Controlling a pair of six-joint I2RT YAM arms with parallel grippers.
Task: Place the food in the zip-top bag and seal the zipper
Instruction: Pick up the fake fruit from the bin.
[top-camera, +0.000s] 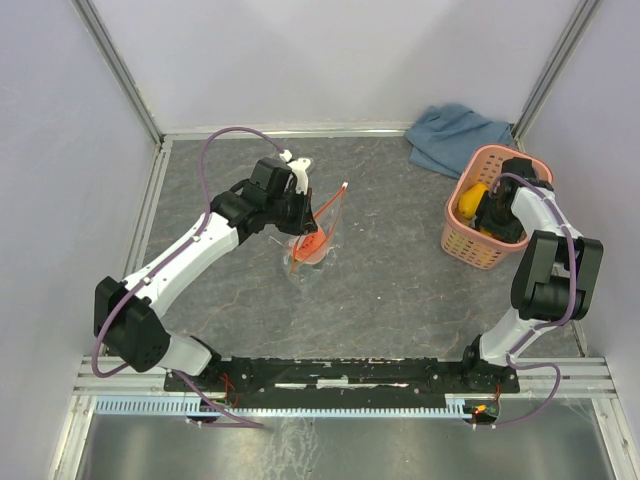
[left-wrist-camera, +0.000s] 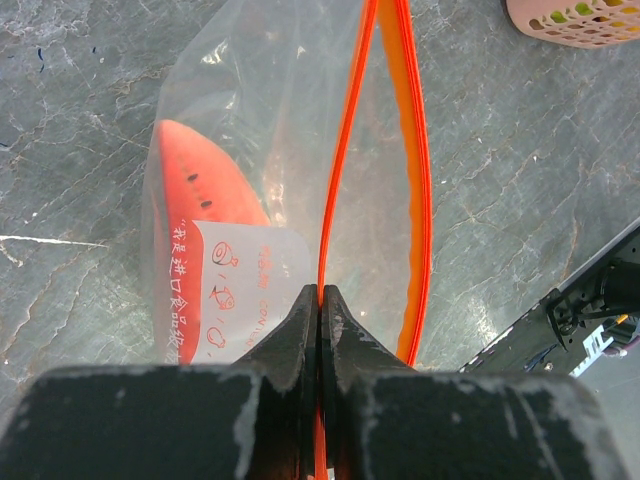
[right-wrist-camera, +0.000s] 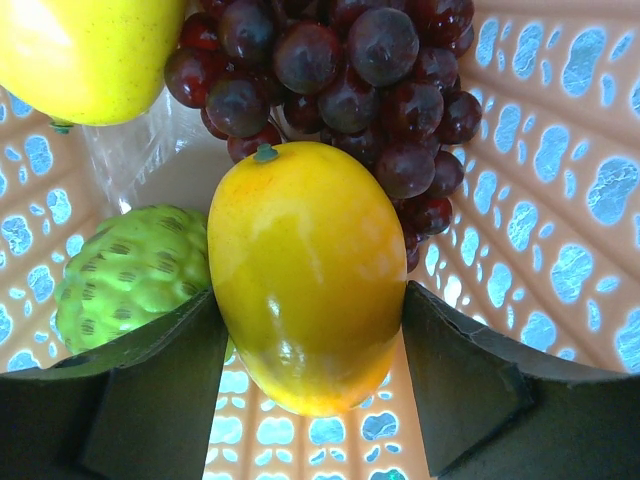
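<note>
The left arm (top-camera: 182, 262) and the right arm (top-camera: 540, 212) are each built of white links joined by black joint housings. A thin purple cable (top-camera: 207, 155) is looped along each arm. Both are bolted to a black base rail (top-camera: 340, 372). The left fingers (left-wrist-camera: 290, 345) are black, with whitish scuffing along the edges. The right fingers (right-wrist-camera: 150, 400) are seen as plain dark matte wedges.

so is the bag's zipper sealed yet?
No, in the left wrist view the zipper's two orange strips bow apart, leaving the bag open above the watermelon wedge.
</note>
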